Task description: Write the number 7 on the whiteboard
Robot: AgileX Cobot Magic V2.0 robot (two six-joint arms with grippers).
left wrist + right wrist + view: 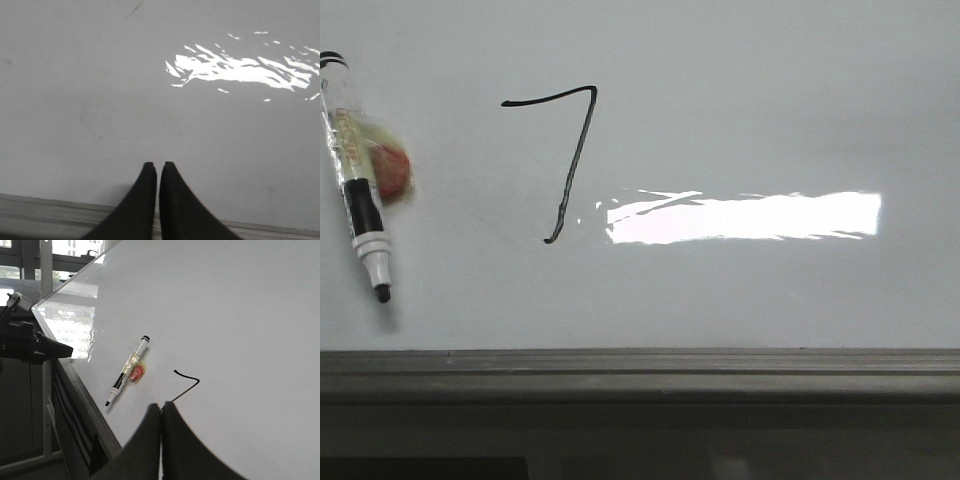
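Note:
The number 7 (572, 160) is drawn in thin black line on the whiteboard (750, 110), left of centre in the front view. It also shows in the right wrist view (189, 384), its lower end hidden behind the fingers. A marker pen (358, 190) with tape and a red patch lies uncapped on the board at the far left, also in the right wrist view (127, 371). My left gripper (156, 166) is shut and empty over bare whiteboard (100, 100). My right gripper (160, 407) is shut and empty above the whiteboard (240, 315). Neither gripper shows in the front view.
A dark grey ledge (640, 372) runs along the board's near edge, also in the left wrist view (50, 215). Bright glare (745, 217) lies right of the 7. In the right wrist view the left arm (30, 342) hangs beyond the board's edge.

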